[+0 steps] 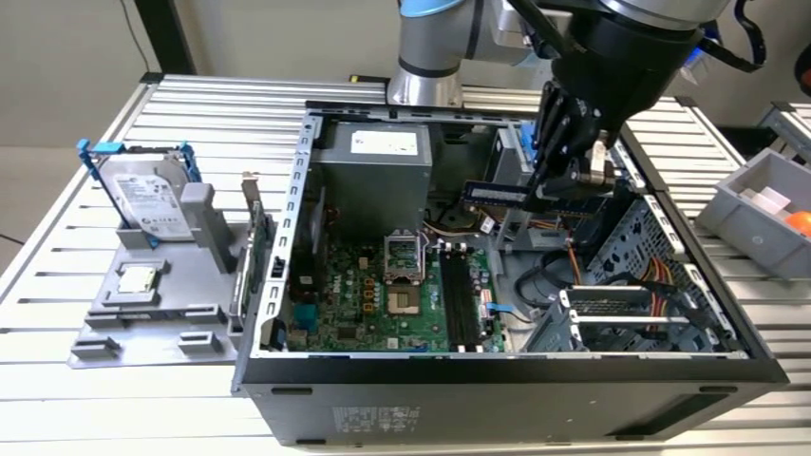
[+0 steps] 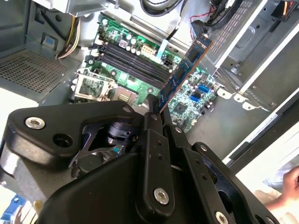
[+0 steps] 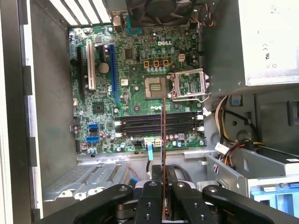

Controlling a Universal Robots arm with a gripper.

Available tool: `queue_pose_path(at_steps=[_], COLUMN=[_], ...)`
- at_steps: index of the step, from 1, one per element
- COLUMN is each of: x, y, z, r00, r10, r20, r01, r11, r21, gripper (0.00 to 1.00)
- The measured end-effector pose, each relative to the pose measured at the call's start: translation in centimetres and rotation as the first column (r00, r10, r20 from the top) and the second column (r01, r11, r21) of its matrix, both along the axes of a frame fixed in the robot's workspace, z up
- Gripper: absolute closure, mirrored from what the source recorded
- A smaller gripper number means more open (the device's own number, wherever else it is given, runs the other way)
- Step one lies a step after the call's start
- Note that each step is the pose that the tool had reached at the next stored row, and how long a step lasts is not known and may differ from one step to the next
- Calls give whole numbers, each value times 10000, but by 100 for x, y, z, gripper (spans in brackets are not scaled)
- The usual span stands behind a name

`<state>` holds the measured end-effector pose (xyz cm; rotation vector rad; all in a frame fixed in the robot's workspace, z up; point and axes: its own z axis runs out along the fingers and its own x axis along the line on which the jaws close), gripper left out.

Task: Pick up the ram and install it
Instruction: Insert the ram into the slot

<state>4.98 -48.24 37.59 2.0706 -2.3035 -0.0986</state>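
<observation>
Clenching the ram [image 1: 500, 194] near its middle, my claw [image 1: 576, 185] is hanging over the open case [image 1: 273, 313], well above the motherboard [image 1: 367, 304]. The stick is sticking out level on both sides of my claw and is touching nothing but my fingers.

Carrying it well, as I am judging it, is a matter of alignment. The memory slots [image 1: 462, 294] are running along the board, while the ram is lying roughly across them, so I am thinking about bringing its long edge parallel with one slot and square over it. I am also minding the cables and drive cage close beside my wrist. Which edge is carrying the contacts I cannot tell.

Each view is giving me something different. The exterior view is showing height: how far the stick is sitting above the board, plus the hard drive [image 1: 152, 204] standing on the counter [image 1: 51, 285] at the exterior view's left. The first wrist view is showing the ram [image 3: 163, 140] edge-on, a thin line rising from my claw [image 3: 163, 179] and crossing the slots [image 3: 159, 125]. The second wrist view is showing its broad face [image 2: 187, 70] leaving my claw [image 2: 156, 112], and a person's hand [image 2: 289, 186] waiting outside the case.
</observation>
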Motion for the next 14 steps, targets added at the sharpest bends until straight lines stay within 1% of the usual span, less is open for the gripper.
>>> queue_pose_path(at_steps=[7,14], x=[0,-1], y=[0,0], z=[0,0], r00=[9993,9970], r10=[-369,-768], r20=[0,0], r01=[369,768], r11=[9993,9970], r21=[0,0], gripper=[100,100])
